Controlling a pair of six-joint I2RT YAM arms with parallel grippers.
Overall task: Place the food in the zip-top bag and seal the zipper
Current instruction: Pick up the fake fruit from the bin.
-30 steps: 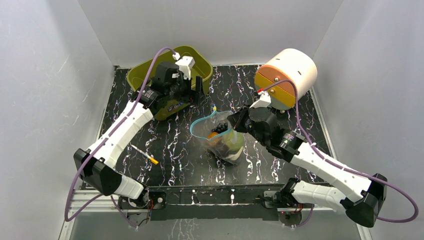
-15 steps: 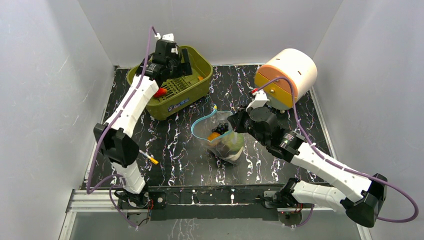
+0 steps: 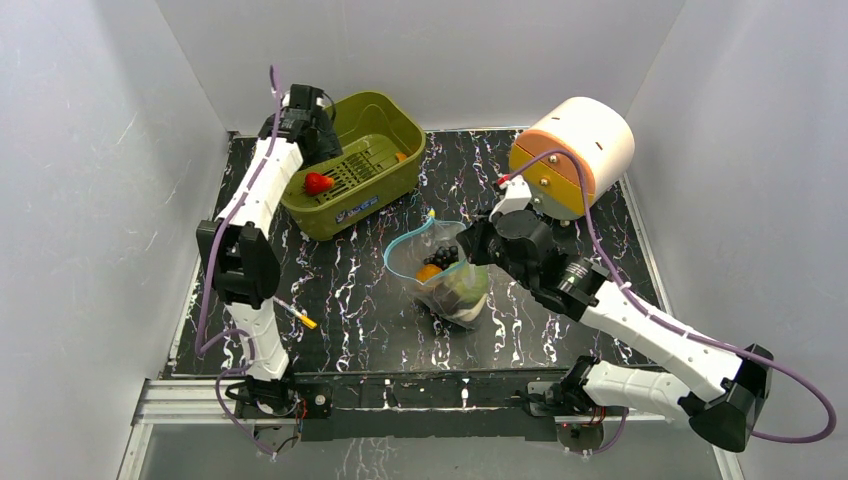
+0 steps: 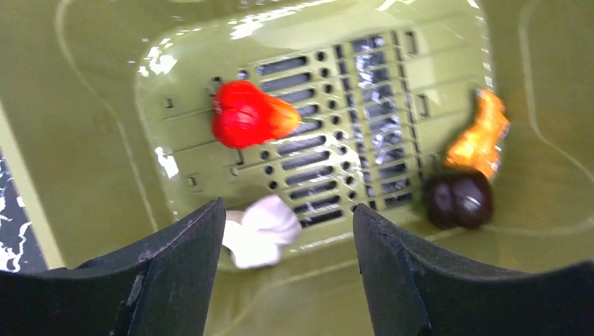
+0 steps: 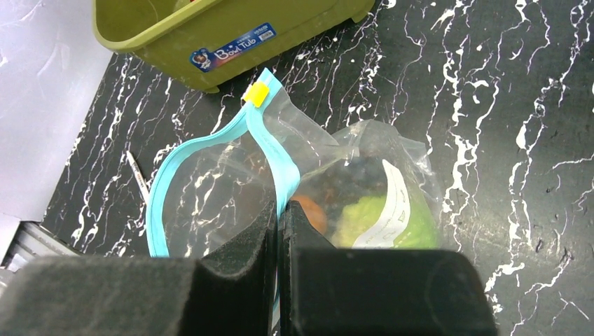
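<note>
Bag (image 5: pixel 210 182): clear, floppy, crinkled film, standing slumped on the black white-veined table (image 3: pixel 340 290) in front of the right arm, mouth gaping. Zipper (image 5: pixel 263 133): thin teal strip looping around the mouth, small yellow tab at its far end.

Inside the bag: leafy pale-green cabbage (image 5: pixel 364 217), a round orange fruit (image 3: pixel 428 272), and a dark knobbly grape bunch (image 3: pixel 443 256) on top. A white label (image 5: pixel 392 203) shows through the film.

Right gripper (image 5: pixel 277 217): jaws together, clamped on the zipper at the near rim of the mouth.

Bin (image 4: pixel 91 105): glossy olive plastic, slotted floor, at the table's far left, just beyond the bag. Loose on its floor: a glossy red piece (image 4: pixel 245 122), a lumpy white piece (image 4: pixel 259 227), a blurred orange piece (image 4: pixel 480 136) touching a dark round one (image 4: pixel 460 199).

Left gripper (image 4: pixel 287 210): above the bin floor, jaws apart, nothing between them; the white piece lies below the gap.

Around: thin yellow-tipped stick (image 3: pixel 290 308) left of the bag; cream drum (image 3: pixel 585 140) with an orange face at far right.
</note>
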